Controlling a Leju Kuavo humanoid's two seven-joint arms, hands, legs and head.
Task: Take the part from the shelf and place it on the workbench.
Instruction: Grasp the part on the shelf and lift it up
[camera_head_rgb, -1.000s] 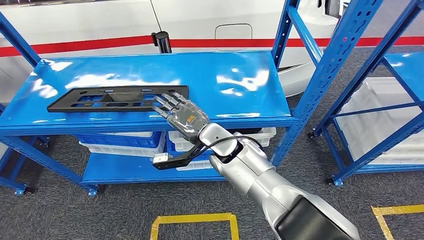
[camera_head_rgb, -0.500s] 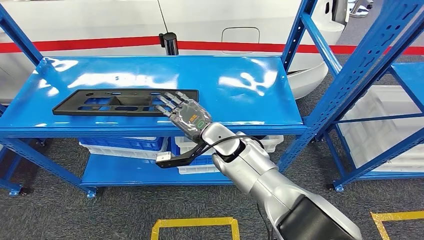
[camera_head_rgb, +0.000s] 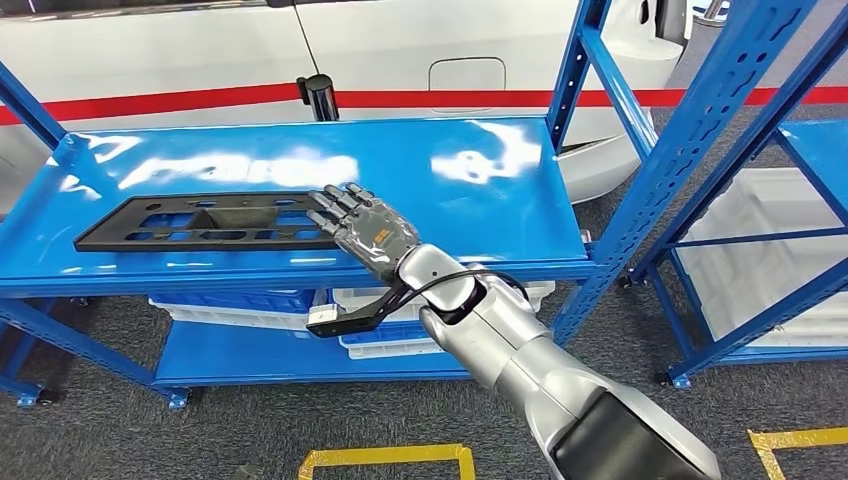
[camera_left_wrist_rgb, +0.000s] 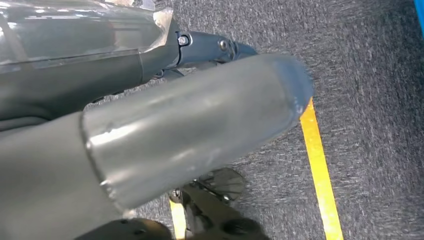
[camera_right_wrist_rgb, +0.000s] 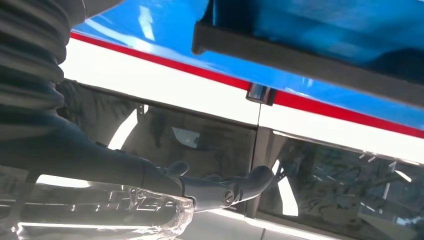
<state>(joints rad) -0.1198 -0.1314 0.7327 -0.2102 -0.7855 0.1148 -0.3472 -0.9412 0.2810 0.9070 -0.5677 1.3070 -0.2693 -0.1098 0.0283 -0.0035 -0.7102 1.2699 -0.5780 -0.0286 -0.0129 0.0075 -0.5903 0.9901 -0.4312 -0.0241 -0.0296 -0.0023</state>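
The flat black part (camera_head_rgb: 205, 221) lies long-ways across the blue shelf (camera_head_rgb: 480, 190), stretching away from the right hand (camera_head_rgb: 362, 228) toward the robot's left. The hand hovers above the part's near end, fingers spread flat, not gripping it yet. The right hand looks best placed to take it.

Right hand at the part's near end, over the top shelf.

The right hand (camera_head_rgb: 368, 228) reaches over the front edge of the shelf (camera_head_rgb: 480, 170), its fingertips (camera_head_rgb: 328, 205) at the end of the flat part (camera_head_rgb: 205, 220), which stretches away to the hand's left along the shelf's front. Beyond the hand, past the shelf's back edge, stands a post (camera_head_rgb: 320, 97) before a vehicle body (camera_head_rgb: 200, 60). Below the hand, bins (camera_head_rgb: 240, 305) sit on the lower shelf. Well to the hand's right stands a second rack (camera_head_rgb: 760, 200).
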